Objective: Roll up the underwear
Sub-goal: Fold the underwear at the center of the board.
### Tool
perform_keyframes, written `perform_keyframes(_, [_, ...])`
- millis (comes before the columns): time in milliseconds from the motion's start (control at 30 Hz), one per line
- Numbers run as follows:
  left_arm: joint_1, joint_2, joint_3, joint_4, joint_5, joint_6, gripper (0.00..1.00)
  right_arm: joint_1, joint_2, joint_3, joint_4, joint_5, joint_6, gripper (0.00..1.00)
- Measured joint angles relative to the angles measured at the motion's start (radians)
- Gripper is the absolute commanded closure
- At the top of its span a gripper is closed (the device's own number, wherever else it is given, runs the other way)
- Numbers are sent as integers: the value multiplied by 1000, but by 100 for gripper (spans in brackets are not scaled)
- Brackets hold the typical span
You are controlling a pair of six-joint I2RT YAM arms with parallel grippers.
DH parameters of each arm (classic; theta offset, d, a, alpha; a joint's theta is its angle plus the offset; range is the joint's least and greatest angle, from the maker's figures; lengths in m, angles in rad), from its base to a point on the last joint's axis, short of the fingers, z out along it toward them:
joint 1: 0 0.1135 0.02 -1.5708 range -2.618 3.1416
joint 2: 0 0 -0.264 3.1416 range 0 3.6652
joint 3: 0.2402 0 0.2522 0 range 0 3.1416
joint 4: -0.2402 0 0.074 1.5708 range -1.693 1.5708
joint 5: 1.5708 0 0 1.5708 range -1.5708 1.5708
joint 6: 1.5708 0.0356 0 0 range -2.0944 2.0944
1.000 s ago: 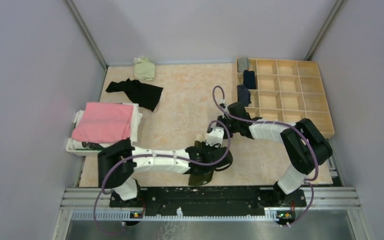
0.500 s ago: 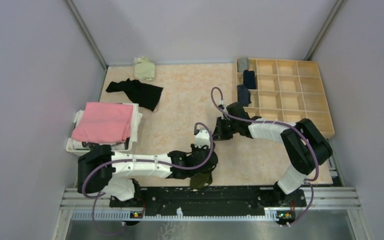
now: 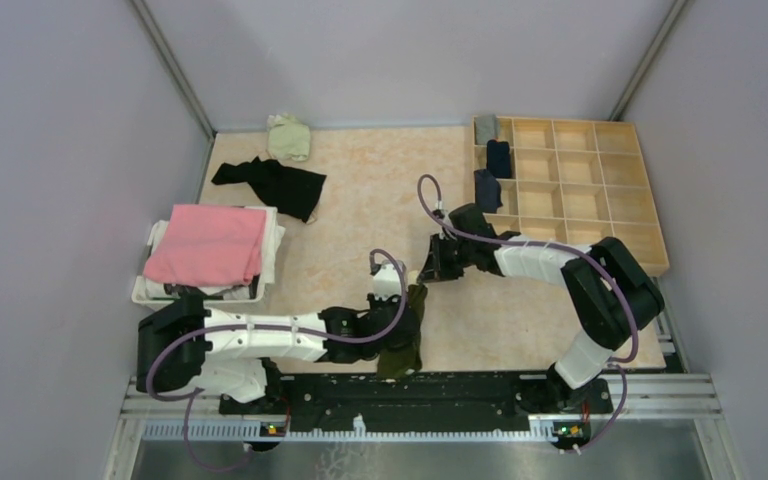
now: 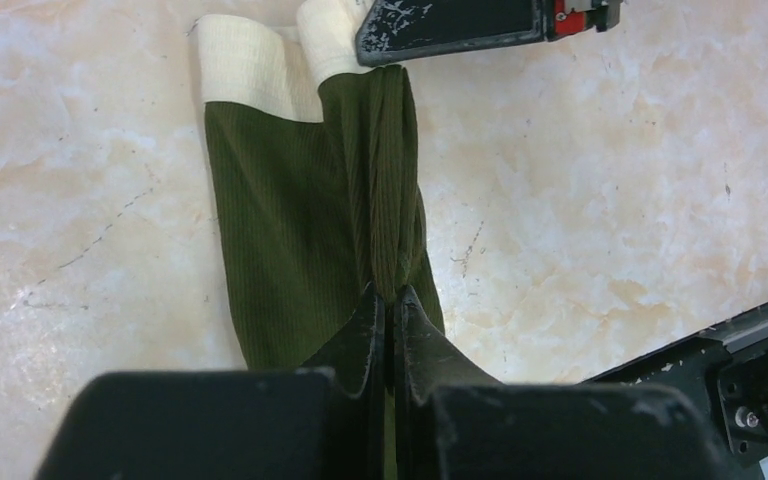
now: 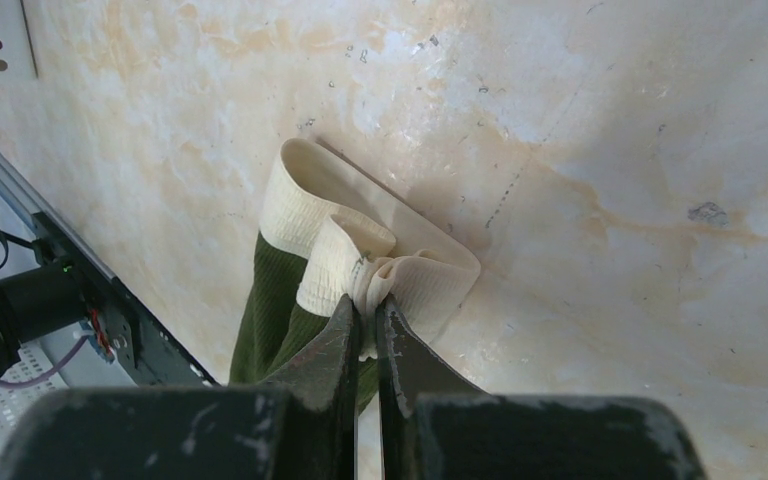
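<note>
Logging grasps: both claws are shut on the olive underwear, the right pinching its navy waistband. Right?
No: the waistband is cream, not navy, as the right wrist view shows. The right claw pinches it; the left claw is shut on the olive underwear too.

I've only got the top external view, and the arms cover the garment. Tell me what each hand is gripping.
Observer: The right hand is shut on the bunched cream waistband of the olive underwear.
Operator: Now the left.
Observer: The left hand is shut on a gathered ridge of the olive fabric, partway along from the waistband.
Operator: Report whether it's rolled at all.
Observer: Not rolled. It lies lengthwise on the table, with one fold pulled up between the hands and the rest flat.
</note>
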Motion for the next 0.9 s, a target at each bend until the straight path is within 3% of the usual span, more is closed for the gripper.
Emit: perform_keyframes(900, [0, -108, -214, 25, 16, -127, 100, 97, 0, 98, -128, 77, -1, 100])
